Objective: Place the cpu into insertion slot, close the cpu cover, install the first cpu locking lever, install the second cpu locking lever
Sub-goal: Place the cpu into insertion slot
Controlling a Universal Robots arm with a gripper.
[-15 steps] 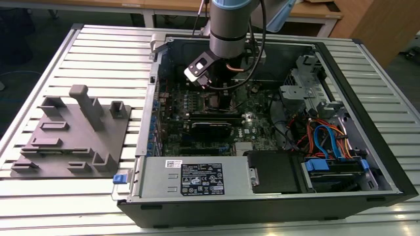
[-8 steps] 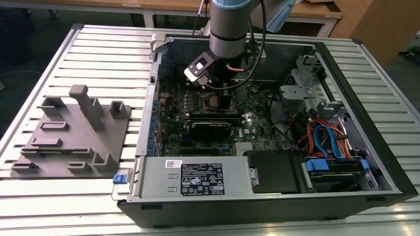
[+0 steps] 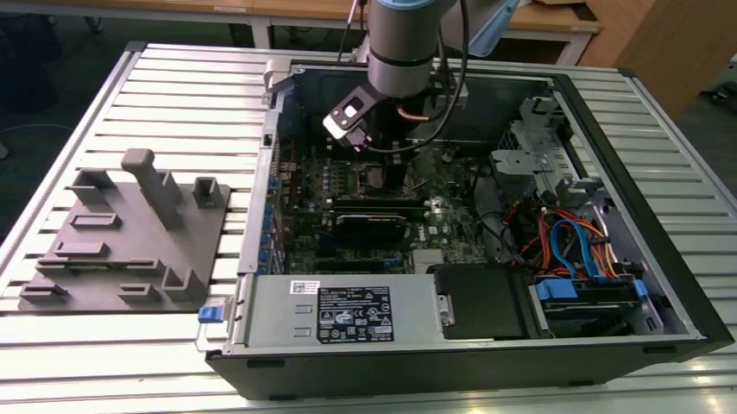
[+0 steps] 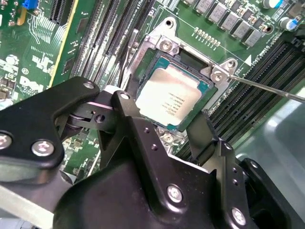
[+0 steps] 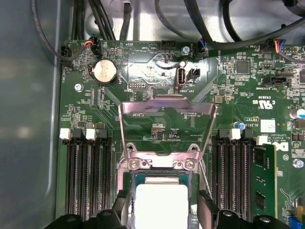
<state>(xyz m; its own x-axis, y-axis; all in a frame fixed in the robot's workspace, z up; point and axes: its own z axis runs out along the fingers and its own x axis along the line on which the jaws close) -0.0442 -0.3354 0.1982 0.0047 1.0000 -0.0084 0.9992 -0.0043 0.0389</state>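
You've got the cpu [image 4: 167,98] down in the insertion slot [image 4: 145,64], cpu cover [image 5: 167,106] still hinged open, levers [image 4: 267,88] not done; the claw [image 5: 164,205] straddles the chip, can't tell if it's gripping.

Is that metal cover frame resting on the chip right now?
Apart. In the first wrist view the cpu cover stands tilted up and open, clear of the cpu.

Lit brightly from above in the exterior view, sheen on the table [image 3: 173,86] slats, shade inside the case [image 3: 657,224]. Blown out white on the cpu [image 4: 169,100] top in the first wrist view.
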